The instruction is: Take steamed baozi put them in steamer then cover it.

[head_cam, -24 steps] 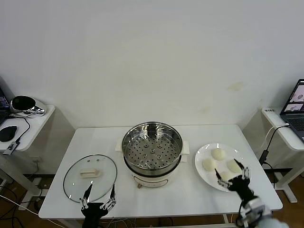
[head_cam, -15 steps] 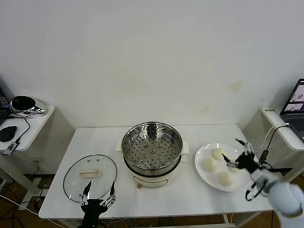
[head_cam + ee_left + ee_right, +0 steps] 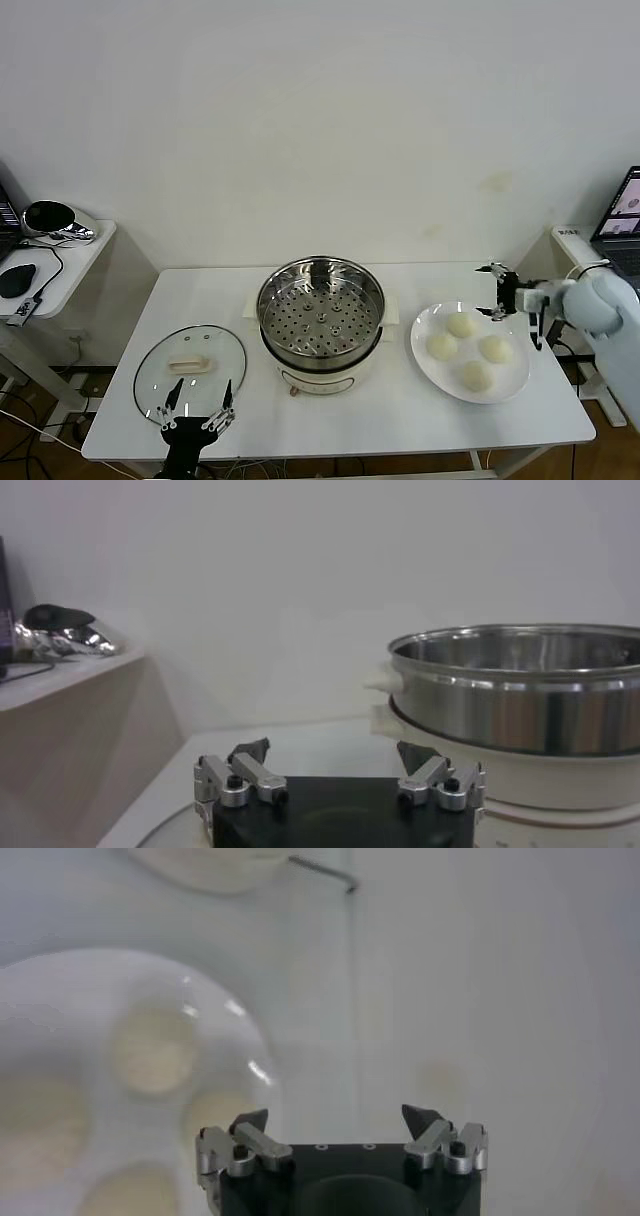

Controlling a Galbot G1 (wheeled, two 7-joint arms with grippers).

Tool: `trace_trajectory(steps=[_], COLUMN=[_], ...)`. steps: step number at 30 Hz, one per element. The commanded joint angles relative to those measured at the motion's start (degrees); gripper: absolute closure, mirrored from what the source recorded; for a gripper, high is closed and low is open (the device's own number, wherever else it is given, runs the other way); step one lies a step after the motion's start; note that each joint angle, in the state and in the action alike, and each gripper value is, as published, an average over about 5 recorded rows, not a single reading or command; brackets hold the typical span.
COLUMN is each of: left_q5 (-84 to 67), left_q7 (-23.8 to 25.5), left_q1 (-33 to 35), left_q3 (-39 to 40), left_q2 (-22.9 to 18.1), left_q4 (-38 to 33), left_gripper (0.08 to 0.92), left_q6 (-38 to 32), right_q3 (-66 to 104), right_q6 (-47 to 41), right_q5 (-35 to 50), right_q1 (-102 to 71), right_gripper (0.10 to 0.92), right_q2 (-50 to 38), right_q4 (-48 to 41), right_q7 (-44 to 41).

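Right gripper (image 3: 497, 290) hovers beyond plate (image 3: 432, 366), fingers spread, empty, poised for baozi (image 3: 459, 324); left gripper (image 3: 192, 402) parked, fingers spread, near lid (image 3: 190, 366).

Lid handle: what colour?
Cream, on the clear glass lid; the lid handle shows best in the head view.
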Motion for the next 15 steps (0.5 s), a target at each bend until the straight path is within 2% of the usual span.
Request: trace_trajectory(steps=[1, 15], left_q5=[0.3, 0.2], left_q7=[-0.2, -0.3], left_q1=[-0.1, 0.3], left_q3=[-1.0, -2.4], left_q2=[0.1, 0.2], left_q4=[-0.1, -0.5], left_gripper=[0.177, 0.177], left_q6=[0.2, 0.1], right_q3=[-20.7, -20.9], right_q6=[-0.1, -1.9], right_q5=[1.9, -2.6], right_q1=[15.8, 13.6], right_gripper=[0.203, 0.203], right_q2=[0.1, 10.0], right_q4=[-9.7, -19.6], right_q7=[-9.3, -5.2])
